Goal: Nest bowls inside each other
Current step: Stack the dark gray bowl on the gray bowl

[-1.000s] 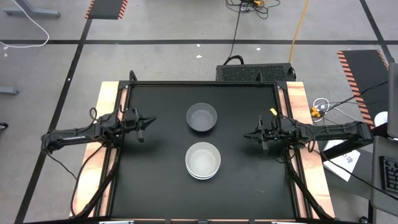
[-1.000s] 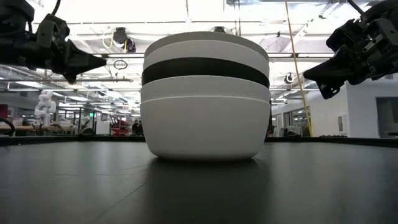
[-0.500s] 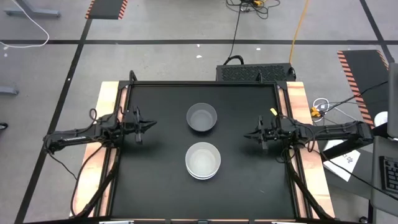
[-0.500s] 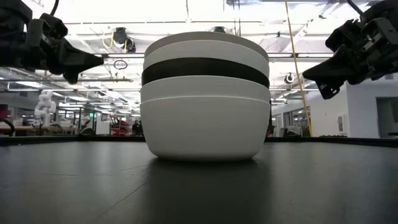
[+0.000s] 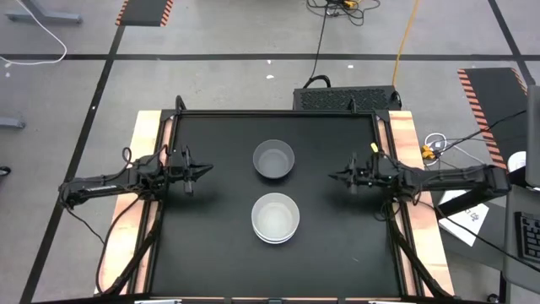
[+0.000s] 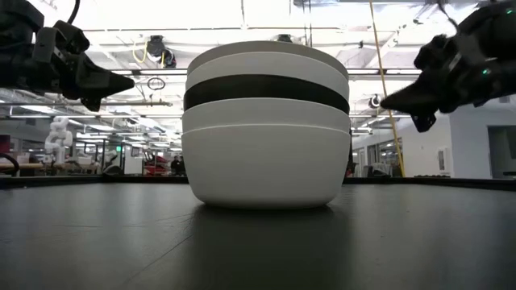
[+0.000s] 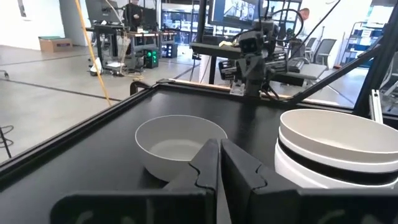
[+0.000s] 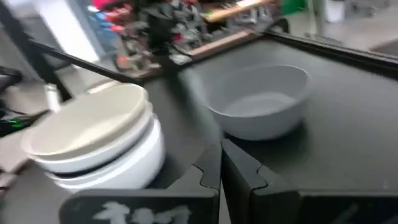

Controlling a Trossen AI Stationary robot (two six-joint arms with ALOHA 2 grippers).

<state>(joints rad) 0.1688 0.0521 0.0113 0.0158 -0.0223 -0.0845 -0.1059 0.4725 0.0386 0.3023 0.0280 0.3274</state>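
While both arms hung back at the sides of the black tabletop (image 5: 211, 245), one bowl was yet to be nested. A stack of bowls (image 5: 276, 218) stood near the middle, toward the front edge; in the low view it showed white shells with a black band between them and a pale rim on top. The lone grey bowl (image 5: 274, 160) sat apart from it, toward the back edge, upright and empty.

The left gripper (image 5: 202, 169) hovered above the left side of the tabletop, fingers pressed together on nothing. The right gripper (image 5: 335, 177) hovered over the right side, likewise clenched and empty, its tip pointing inward toward the bowls. In the right wrist view the grey bowl (image 8: 261, 102) lay ahead with the stack (image 8: 93, 140) beside it.

To my eye the grey bowl looked light, thin-walled and rigid, probably plastic or melamine, with a smooth skin that could slide under a pinch. The rim seemed the only sensible hold: one finger inside, one outside, on the side nearest the arm. Gripped that way it would likely tilt, so it should be lowered level over the stack. The stack itself looked steady, though a sideways nudge might push it across the smooth top.
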